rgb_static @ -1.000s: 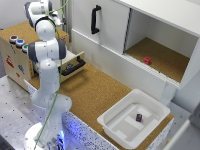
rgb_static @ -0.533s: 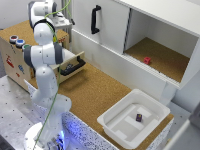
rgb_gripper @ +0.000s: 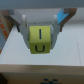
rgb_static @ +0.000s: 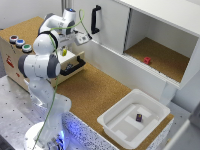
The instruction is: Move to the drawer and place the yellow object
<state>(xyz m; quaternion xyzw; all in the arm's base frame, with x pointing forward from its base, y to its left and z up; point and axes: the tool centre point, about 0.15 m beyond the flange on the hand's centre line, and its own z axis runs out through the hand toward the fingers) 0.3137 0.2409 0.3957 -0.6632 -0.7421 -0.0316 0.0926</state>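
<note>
A small yellow-green block hangs between my gripper's fingers, just above the open drawer. The drawer is pale plywood with a black bar handle and sticks out of a light wooden box. In the wrist view the yellow object fills the middle and bears a dark "U" mark. One finger presses it on each side, so my gripper is shut on it. In the exterior view my own arm hides part of the hand.
A white cabinet door with a vertical black handle stands behind the drawer. A red cube lies in the open cabinet bay. A white bin at the front right holds a dark purple block. Coloured round buttons sit on the box top.
My wrist has swung toward the exterior view's right and come down over the open drawer, with the yellow block still held.
</note>
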